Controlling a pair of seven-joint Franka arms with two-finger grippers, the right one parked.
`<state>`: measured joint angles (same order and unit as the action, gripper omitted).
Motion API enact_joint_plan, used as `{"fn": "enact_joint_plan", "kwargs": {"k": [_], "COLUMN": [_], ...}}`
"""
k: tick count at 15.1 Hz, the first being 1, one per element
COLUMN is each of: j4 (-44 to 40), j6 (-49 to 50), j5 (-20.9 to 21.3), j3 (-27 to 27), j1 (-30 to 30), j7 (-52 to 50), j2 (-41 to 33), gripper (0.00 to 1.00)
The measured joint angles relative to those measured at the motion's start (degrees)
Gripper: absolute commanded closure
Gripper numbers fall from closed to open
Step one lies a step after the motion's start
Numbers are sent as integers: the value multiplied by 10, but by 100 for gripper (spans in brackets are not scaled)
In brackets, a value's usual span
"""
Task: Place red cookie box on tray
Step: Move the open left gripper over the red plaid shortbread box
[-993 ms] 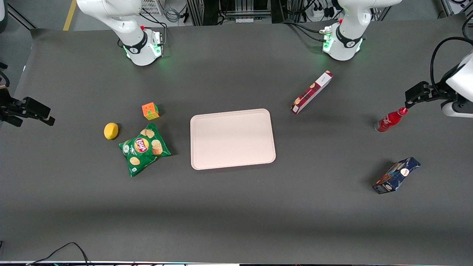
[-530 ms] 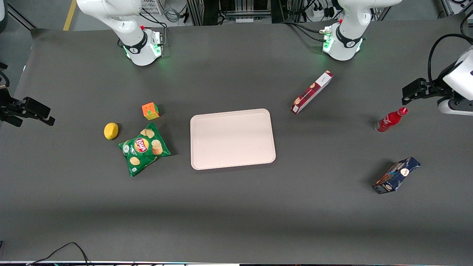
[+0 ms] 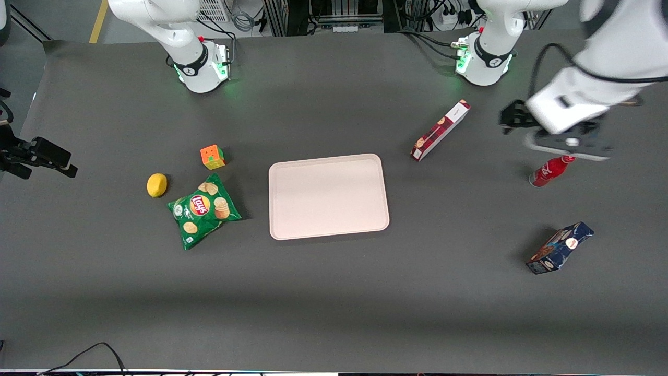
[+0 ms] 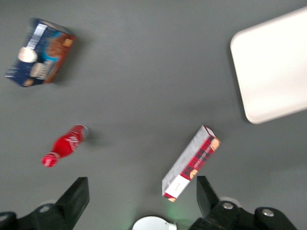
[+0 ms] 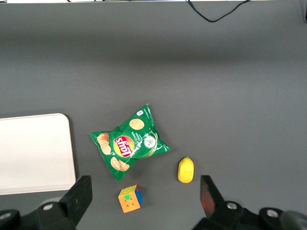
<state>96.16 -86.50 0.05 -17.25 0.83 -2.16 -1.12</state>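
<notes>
The whole bench (image 3: 334, 313) is taken in by the front view from high up, looking steeply down, with both arm bases at its upper edge. A closer, straight-down look is given by the left wrist view, where the gripper (image 4: 143, 199) frames the picture (its jaws stand wide apart). The red cookie box (image 4: 191, 163), the tray (image 4: 273, 67), the soda bottle (image 4: 64, 145) and the blue snack box (image 4: 39, 52) are shared with the front view. The parked arm's end, with the chip bag (image 5: 128, 145), is covered by the right wrist view.
</notes>
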Motion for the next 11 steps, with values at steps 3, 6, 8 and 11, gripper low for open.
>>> {"fn": "enact_joint_plan", "kwargs": {"k": [3,6,8,11], "j4": [70,195,292,407], "j6": [-59,-195,-289,-395], "j5": [0,1,1,1], "j3": [-56,-102,-131,-168], "j1": [-3,-5,-5,-6], "j7": [-3,-3,-4,-2], "j2": [1,-18,-41,-74], "gripper": [0,0,0,0]}}
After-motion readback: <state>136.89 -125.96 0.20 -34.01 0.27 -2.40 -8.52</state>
